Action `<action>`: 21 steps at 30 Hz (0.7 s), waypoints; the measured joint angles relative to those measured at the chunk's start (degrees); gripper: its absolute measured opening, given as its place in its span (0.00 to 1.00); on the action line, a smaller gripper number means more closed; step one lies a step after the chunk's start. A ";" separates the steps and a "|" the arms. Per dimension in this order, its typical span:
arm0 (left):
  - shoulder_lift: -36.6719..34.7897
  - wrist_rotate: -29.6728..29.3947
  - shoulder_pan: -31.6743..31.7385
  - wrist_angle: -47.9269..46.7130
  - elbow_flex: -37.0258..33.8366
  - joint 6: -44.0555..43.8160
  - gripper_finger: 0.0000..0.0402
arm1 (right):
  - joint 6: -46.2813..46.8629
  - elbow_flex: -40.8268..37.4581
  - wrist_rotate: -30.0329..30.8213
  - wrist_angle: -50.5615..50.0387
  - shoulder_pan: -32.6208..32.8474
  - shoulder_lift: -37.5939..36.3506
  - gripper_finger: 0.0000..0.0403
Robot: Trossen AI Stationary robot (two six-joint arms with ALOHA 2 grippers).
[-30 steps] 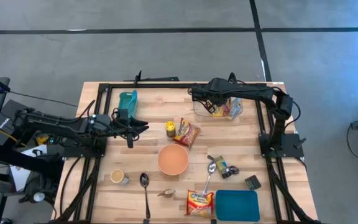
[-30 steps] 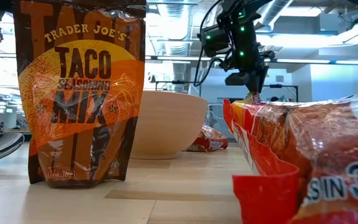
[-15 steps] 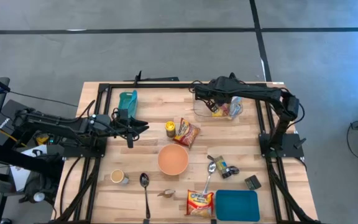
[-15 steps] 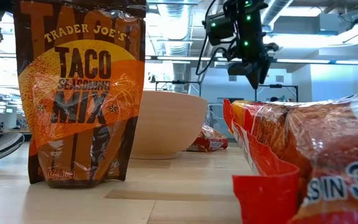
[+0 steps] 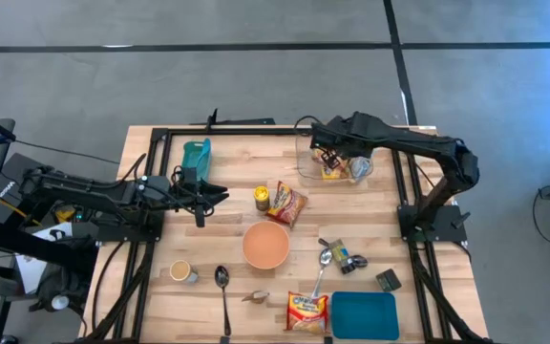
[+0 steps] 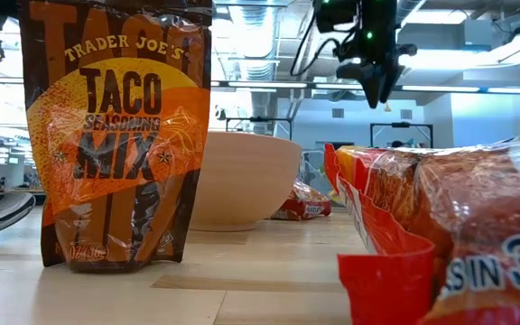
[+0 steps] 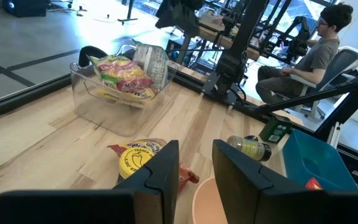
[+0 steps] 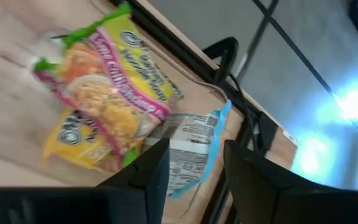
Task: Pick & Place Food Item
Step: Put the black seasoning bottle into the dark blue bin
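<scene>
A clear container (image 5: 306,170) at the table's far right holds noodle packets (image 8: 114,93) and a silver, blue-edged packet (image 8: 191,143). My right gripper (image 5: 327,145) hangs above it, tilted down, open, with nothing between its fingers (image 8: 194,180); the low view shows it high over the table (image 6: 375,86). At the table's left my left gripper (image 5: 220,194) waits, pointing level toward the middle, open and holding nothing (image 7: 196,171). A red packet and a yellow jar (image 5: 262,197) rest on the table between the arms.
An orange bowl (image 5: 266,245) sits mid-table. Near the front lie a ramen packet (image 5: 306,311), a blue tray (image 5: 364,315), two spoons (image 5: 222,287) and a small cup (image 5: 181,271). A teal item (image 5: 197,153) lies far left. A person (image 7: 316,50) sits beyond the table.
My right gripper has risen higher above the clear container and drawn slightly toward the table's far edge. The packets stay in the container.
</scene>
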 joint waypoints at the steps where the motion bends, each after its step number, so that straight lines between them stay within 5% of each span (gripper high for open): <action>1: -0.01 0.00 0.00 -0.02 0.00 0.00 0.23 | -0.04 0.00 -0.11 0.11 0.43 -0.49 0.35; 14: -0.02 -0.24 0.00 0.00 0.00 0.00 0.23 | -3.43 0.04 -6.71 7.69 5.16 -4.73 0.18; 21: -0.02 -0.48 0.00 -0.01 0.00 -0.01 0.23 | -15.24 0.04 -27.77 19.40 6.79 -4.74 0.07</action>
